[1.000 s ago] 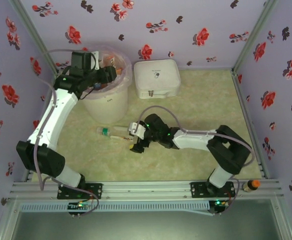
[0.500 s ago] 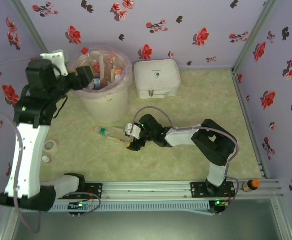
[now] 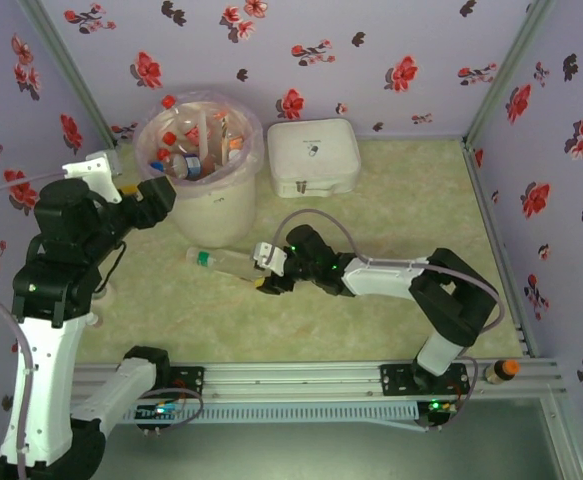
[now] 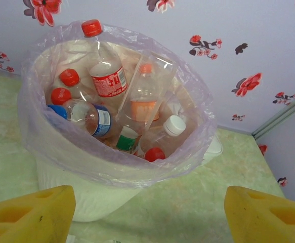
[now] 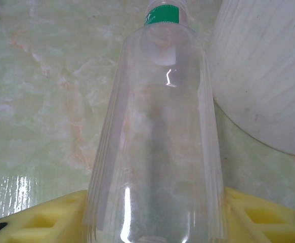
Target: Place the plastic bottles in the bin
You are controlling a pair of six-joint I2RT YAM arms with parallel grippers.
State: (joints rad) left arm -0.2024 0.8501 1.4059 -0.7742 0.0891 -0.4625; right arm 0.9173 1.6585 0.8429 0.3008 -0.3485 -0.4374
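The left gripper [image 4: 150, 205] hangs beside the bin [image 3: 211, 215]. Its two yellow fingers [image 4: 31, 212] are spread wide, with nothing between them and touching nothing. The bin, a tall cream bucket lined with a pinkish bag, stands at the back left of the table [image 3: 411, 230], next to a flat white case [image 3: 313, 158]. Inside it lie many bottles [image 4: 107, 76] with red, blue, orange and white caps. One clear bottle [image 5: 157, 142] with a green band at its neck lies on its side on the table, just in front of the bin. The right gripper [image 3: 264, 277] sits low at this bottle's base. Its yellow pads [image 5: 41, 220] stand close against the plastic on either side and press on it.
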